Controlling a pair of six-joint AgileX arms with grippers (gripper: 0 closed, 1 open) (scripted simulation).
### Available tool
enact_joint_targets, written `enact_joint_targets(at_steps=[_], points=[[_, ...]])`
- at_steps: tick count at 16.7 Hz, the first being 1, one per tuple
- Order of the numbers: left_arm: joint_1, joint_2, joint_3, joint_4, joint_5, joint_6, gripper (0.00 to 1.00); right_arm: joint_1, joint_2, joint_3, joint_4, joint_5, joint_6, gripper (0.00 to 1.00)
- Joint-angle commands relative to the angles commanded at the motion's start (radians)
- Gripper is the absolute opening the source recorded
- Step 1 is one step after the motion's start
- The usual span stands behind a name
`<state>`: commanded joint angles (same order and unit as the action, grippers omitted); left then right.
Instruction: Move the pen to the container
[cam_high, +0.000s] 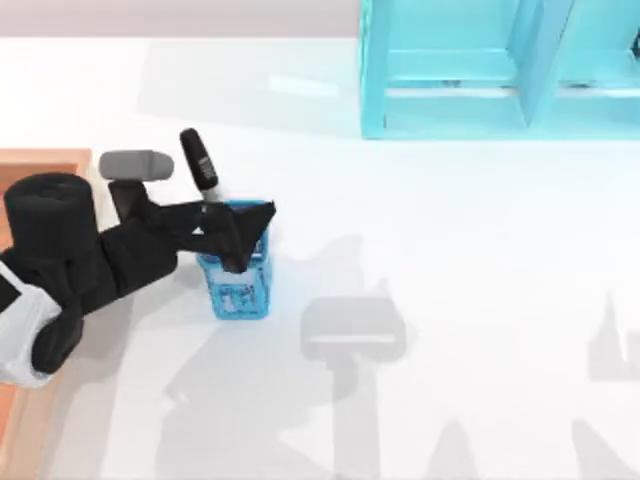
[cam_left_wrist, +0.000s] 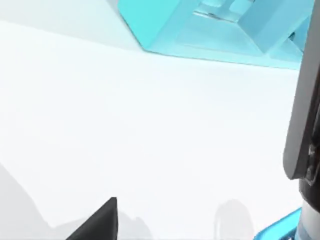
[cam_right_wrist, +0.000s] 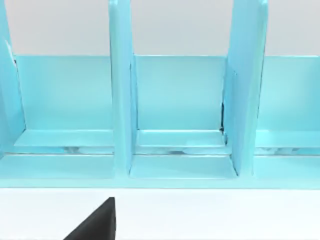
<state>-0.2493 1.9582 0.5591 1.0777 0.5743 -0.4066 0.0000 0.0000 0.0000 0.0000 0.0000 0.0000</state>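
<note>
The pen (cam_high: 200, 165) stands in a small blue mesh cup (cam_high: 238, 285), its black cap leaning up and left above the rim. My left gripper (cam_high: 228, 238) reaches in from the left at the cup's top, right by the pen's lower part. In the left wrist view the silver-grey pen barrel (cam_left_wrist: 302, 100) runs along one edge, far from the one black finger (cam_left_wrist: 100, 222) that shows, so the gripper is open. The wooden container (cam_high: 45, 158) lies at the table's left edge, partly under my left arm.
A cyan shelf unit (cam_high: 500, 70) stands at the back right and faces the right wrist camera (cam_right_wrist: 175, 115). A black finger (cam_right_wrist: 97, 222) of my parked right gripper shows there, set wide. White table stretches right of the cup.
</note>
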Motion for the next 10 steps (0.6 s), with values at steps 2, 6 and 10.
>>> enact_joint_targets(at_steps=[2, 6, 10], points=[[-0.003, 0.013, 0.009, 0.005, -0.003, -0.001, 1.0, 0.0, 0.0, 0.0, 0.0, 0.0, 0.0, 1.0], [-0.003, 0.013, 0.009, 0.005, -0.003, -0.001, 0.92, 0.0, 0.0, 0.0, 0.0, 0.0, 0.0, 1.0], [-0.003, 0.013, 0.009, 0.005, -0.003, -0.001, 0.62, 0.0, 0.0, 0.0, 0.0, 0.0, 0.0, 1.0]])
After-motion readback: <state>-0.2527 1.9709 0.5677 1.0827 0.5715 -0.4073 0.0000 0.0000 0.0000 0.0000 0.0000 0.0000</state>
